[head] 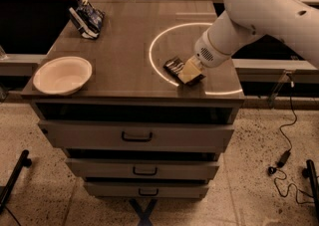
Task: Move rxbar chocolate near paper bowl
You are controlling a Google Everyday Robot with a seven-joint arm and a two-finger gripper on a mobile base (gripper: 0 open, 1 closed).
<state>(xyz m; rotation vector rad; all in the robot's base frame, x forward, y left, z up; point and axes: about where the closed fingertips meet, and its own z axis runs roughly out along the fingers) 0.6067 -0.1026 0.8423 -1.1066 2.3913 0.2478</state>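
The rxbar chocolate, a flat black bar with white text, lies on the cabinet top near the front right, on the white ring. My gripper comes in from the right on the white arm and sits over the bar's right end, its pale fingers covering that end. The paper bowl, shallow and off-white, sits at the front left corner of the top, well apart from the bar.
A blue-and-white snack bag stands at the back left of the wooden cabinet top. A white ring is marked on the right half. Drawers face front. A cable lies on the floor at right.
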